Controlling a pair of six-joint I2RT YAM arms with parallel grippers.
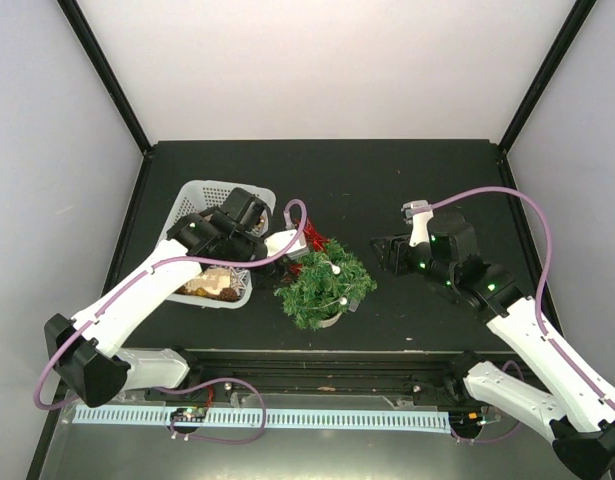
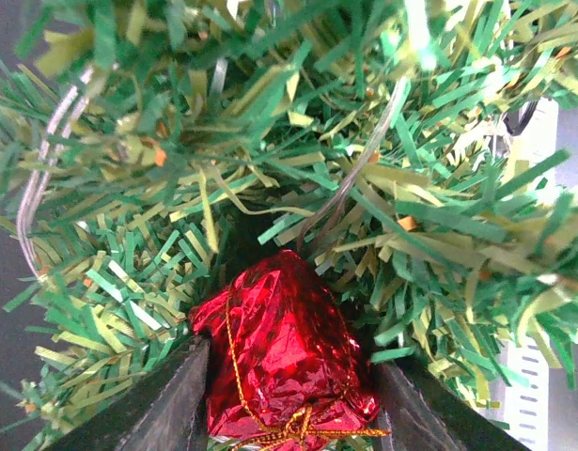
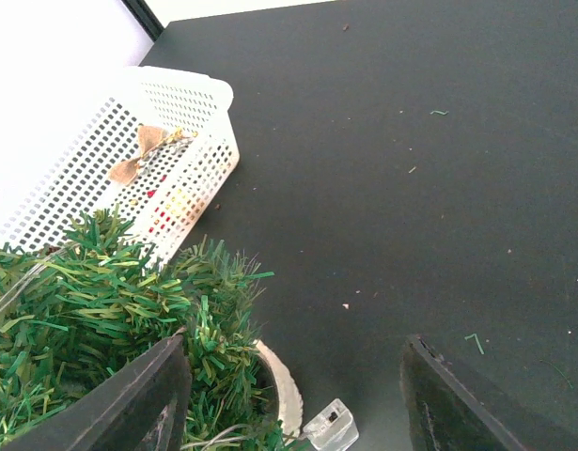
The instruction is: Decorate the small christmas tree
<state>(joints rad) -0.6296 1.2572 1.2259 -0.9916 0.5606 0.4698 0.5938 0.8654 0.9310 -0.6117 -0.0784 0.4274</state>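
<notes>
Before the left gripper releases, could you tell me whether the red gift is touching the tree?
Touching: left wrist view shows the red gift pressed into needles of the small christmas tree.

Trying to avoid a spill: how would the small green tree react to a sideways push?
Probably tips easily: the bushy green artificial tree spreads wider than its round cream pot. Its thin flat needles likely bend rather than resist.

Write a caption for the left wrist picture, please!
The left gripper holds a shiny red gift against the small christmas tree.
</notes>
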